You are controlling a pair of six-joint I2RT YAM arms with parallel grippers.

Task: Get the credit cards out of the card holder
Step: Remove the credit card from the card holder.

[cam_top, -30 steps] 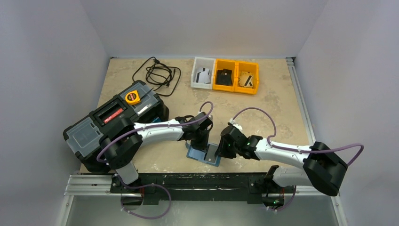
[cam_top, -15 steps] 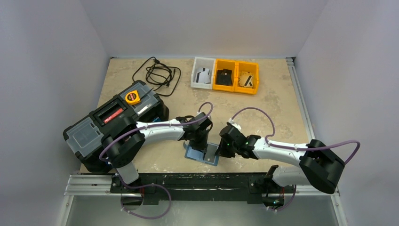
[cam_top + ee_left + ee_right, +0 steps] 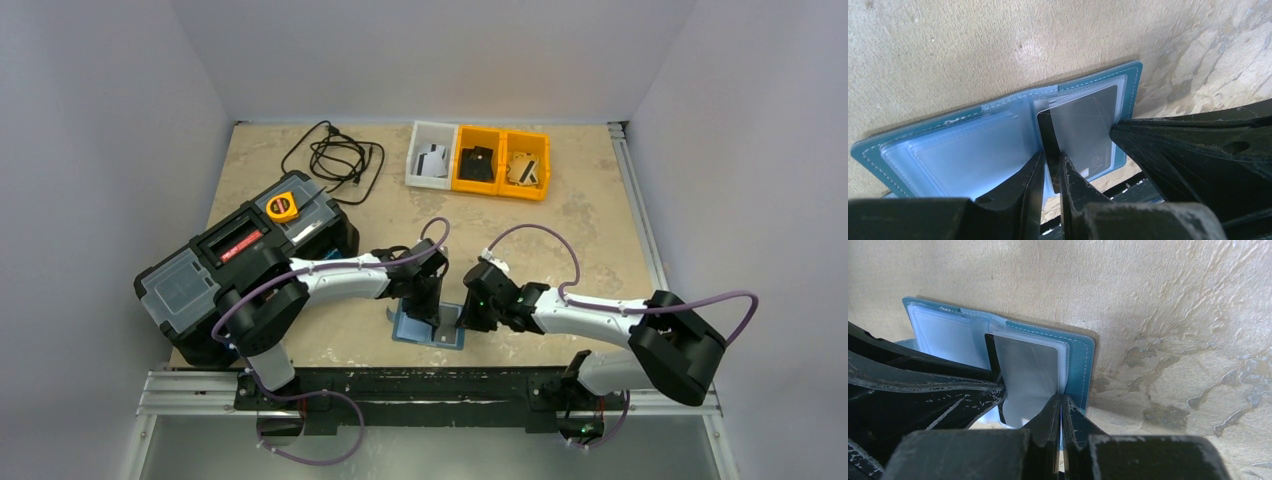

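The card holder (image 3: 412,329) lies open near the table's front edge, teal outside, light blue inside with clear pockets (image 3: 948,155). A black credit card (image 3: 1047,134) stands partly out of its right-hand pocket, with a pale grey sheet or card (image 3: 1028,372) in front of it. My left gripper (image 3: 437,317) is slightly open at the black card's edge (image 3: 1050,167). My right gripper (image 3: 463,318) is shut on the holder's right panel edge (image 3: 1061,402), on the teal cover (image 3: 1079,362).
A white bin (image 3: 431,155) and two yellow bins (image 3: 477,160) at the back hold cards. A large black toolbox (image 3: 240,265) with a yellow tape measure (image 3: 282,206) stands at left. A black cable (image 3: 335,155) lies at the back left.
My right gripper has closed on the holder's right edge. The holder and my left gripper have shifted slightly left.
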